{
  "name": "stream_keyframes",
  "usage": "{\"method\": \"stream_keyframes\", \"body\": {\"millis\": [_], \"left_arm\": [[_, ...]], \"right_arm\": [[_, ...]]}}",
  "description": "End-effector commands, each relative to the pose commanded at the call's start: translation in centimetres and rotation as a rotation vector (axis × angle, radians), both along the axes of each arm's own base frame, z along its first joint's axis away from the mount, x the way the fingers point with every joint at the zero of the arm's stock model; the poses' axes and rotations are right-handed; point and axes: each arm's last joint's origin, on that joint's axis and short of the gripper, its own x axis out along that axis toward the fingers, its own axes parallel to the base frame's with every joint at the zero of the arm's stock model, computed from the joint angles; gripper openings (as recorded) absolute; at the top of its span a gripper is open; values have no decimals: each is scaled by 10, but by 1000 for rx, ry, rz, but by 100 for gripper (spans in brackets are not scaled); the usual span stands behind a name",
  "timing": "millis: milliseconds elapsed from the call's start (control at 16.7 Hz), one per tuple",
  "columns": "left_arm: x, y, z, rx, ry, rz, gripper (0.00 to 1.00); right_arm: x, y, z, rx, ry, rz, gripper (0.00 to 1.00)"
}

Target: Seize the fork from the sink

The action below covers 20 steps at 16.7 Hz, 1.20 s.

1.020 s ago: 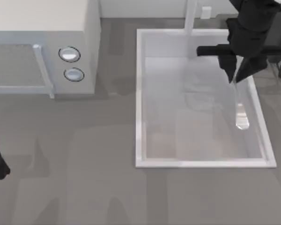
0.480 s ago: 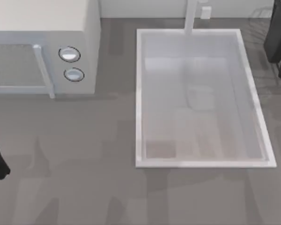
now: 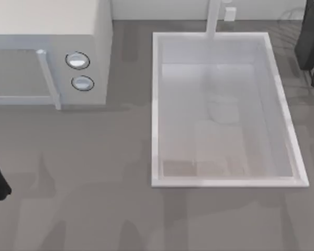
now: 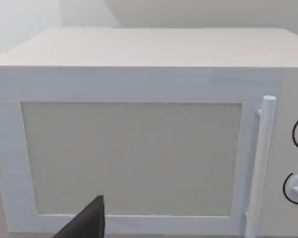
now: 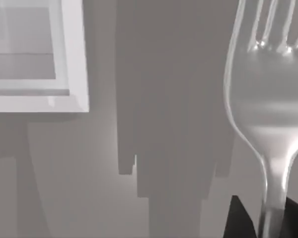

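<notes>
— Beyond the sink's (image 3: 156,104) far right corner, what does the right arm (image 3: 310,36) carry?

— The fork (image 5: 268,99). The right claw (image 5: 268,223) is clamped on its thin handle, the dark fingers (image 5: 238,220) pressing either side, with the tines pointing away over the grey bench (image 5: 164,99). A white corner of the sink rim lies off to one side.

— And the left arm?

— It sits parked at the bench's left edge; one dark finger (image 4: 87,223) faces the white microwave (image 4: 134,148). Whether that claw is apart cannot be told.

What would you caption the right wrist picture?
Silver fork held in the right end effector, beside the sink corner.
</notes>
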Motion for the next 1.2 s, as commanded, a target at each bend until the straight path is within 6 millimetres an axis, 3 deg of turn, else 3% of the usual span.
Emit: {"method": "stream_keyframes", "body": {"millis": [540,900,1200], "left_arm": [[0,0,0,0,0,0,100],[0,0,0,0,0,0,100],[0,0,0,0,0,0,100]], "right_arm": [[0,-1,-96,1,-9,-2,0],[-2,-1,-105,1,-3,-2,0],[-2,-1,-105,1,-3,-2,38]]}}
